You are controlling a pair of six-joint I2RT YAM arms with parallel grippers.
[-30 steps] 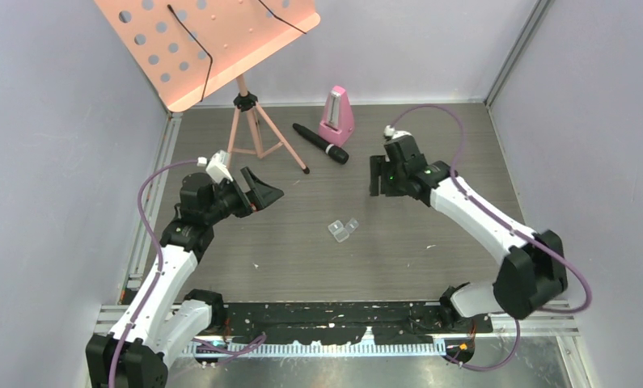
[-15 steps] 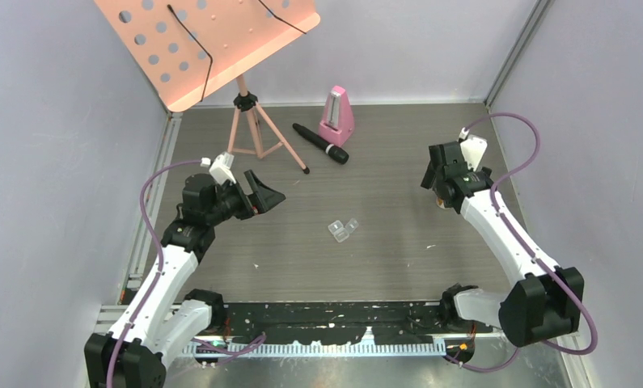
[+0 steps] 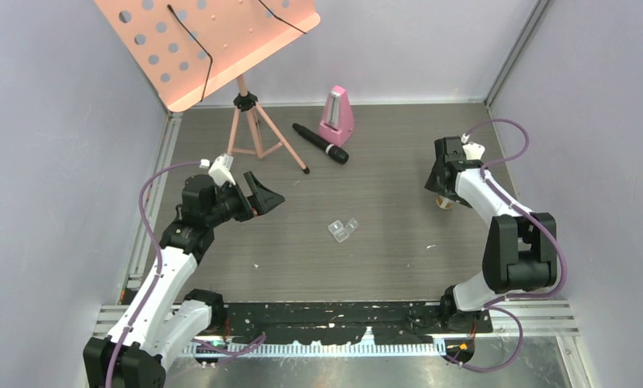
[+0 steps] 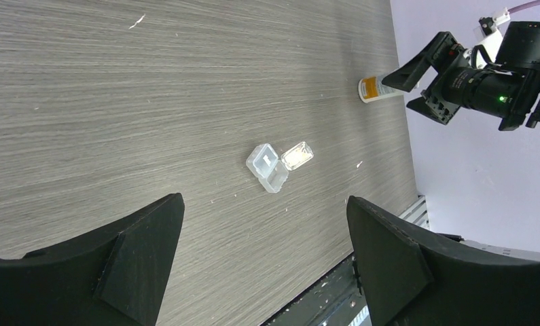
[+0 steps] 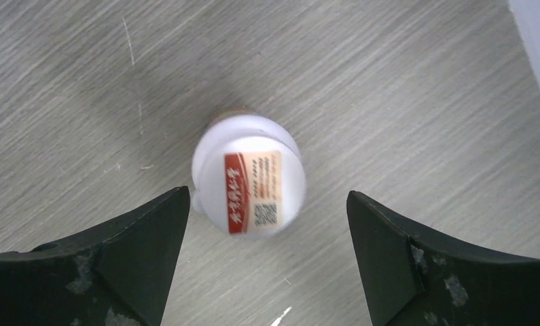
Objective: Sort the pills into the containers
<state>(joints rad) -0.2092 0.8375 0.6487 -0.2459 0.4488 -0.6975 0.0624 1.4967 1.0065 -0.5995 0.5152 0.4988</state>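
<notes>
Seen from above, the right hand [image 3: 442, 187] hides most of the small bottle [image 3: 445, 203], leaving only a tan sliver showing. Up close, its label print is too blurred to read. Whether the pill box [image 4: 275, 163] holds pills is too small to tell. The music stand [image 3: 213, 40] is cut off by the top edge.

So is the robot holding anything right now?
No, nothing is held. The right gripper is open, hovering over the white-capped bottle without touching it, and the left gripper is open in the air, away from the clear pill box.
</notes>
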